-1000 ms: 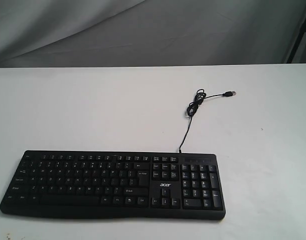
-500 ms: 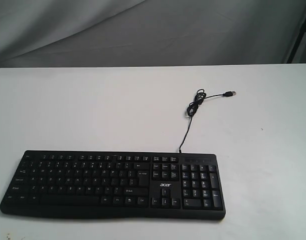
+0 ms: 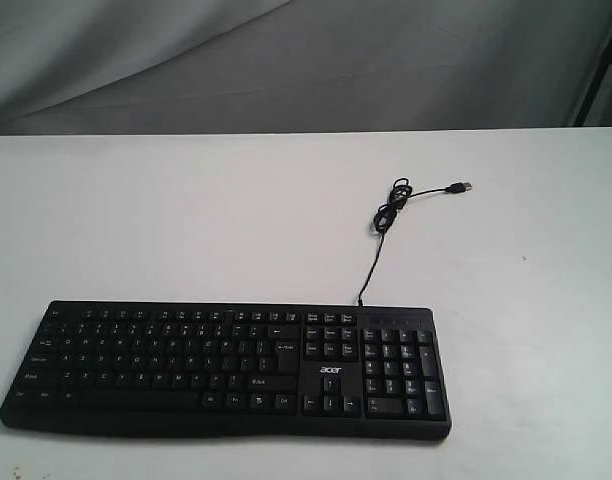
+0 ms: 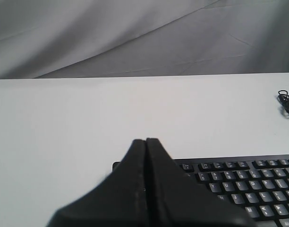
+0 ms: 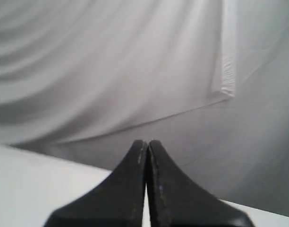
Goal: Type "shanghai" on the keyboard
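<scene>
The keyboard (image 3: 226, 368) is wide and black with white legends, a number pad and a white "acer" logo. It lies near the front edge of the white table (image 3: 186, 220) in the exterior view. Its thin black cable (image 3: 386, 215) runs back to a loose USB plug (image 3: 463, 187). Neither arm shows in the exterior view. In the left wrist view my left gripper (image 4: 146, 140) is shut with nothing in it, and part of the keyboard (image 4: 248, 184) shows behind its fingers. My right gripper (image 5: 147, 141) is shut too, empty, facing the grey cloth.
A grey cloth backdrop (image 3: 286, 60) hangs behind the table. A dark stand leg (image 3: 604, 60) shows at the far right edge. The coiled part of the cable (image 4: 286, 101) appears at the edge of the left wrist view.
</scene>
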`<state>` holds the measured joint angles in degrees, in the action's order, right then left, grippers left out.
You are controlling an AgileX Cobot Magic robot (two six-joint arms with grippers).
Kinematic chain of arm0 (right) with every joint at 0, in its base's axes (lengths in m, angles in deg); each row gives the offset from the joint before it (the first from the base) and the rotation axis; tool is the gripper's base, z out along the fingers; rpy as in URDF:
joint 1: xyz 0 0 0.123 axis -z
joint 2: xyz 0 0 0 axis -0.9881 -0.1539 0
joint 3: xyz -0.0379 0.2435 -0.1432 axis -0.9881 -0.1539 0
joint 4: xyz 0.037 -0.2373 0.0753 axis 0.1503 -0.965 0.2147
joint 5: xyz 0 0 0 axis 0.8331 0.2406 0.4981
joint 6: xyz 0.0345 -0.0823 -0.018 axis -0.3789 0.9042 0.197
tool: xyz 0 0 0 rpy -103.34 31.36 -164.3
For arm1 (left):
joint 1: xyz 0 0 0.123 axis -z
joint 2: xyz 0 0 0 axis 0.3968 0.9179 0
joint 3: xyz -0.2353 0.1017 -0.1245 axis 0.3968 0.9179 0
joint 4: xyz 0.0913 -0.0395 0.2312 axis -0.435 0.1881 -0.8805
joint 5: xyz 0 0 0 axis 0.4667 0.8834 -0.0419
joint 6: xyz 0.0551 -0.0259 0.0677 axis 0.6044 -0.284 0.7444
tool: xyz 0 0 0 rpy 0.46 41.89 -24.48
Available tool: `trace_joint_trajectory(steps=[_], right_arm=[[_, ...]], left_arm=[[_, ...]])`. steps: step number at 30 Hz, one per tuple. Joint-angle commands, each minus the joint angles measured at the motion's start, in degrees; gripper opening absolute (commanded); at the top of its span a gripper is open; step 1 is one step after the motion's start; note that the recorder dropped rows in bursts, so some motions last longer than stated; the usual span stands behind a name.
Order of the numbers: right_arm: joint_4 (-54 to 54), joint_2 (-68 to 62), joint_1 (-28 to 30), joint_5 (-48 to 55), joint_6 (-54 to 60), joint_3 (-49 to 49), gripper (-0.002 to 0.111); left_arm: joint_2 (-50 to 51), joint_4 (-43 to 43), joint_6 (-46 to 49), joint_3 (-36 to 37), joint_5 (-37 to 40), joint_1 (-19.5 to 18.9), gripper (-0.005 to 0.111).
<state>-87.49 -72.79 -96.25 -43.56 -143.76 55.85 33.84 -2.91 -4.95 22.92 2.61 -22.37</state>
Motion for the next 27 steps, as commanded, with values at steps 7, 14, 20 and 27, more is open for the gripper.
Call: trace_joint_trajectory(steps=[7, 14, 20, 27], right_arm=[[-25.08, -25.2, -11.91, 11.18, -5.97, 19.39, 0.0], [-29.53, -31.0, -15.4, 4.75, -16.37, 26.18, 0.0], [-43.12, -37.88, -15.84, -5.02, -33.4, 27.91, 0.0], [-43.12, -44.71, -15.84, -5.83, -32.32, 29.45, 0.0]], left_arm=[[-0.14, 0.3, -0.39, 0.1, -0.13, -0.14, 0.0], [-0.14, 0.3, -0.39, 0.1, -0.13, -0.14, 0.0], [-0.14, 0.3, -0.39, 0.1, -0.13, -0.14, 0.0], [-0.14, 0.3, -0.39, 0.1, -0.13, -0.14, 0.0]])
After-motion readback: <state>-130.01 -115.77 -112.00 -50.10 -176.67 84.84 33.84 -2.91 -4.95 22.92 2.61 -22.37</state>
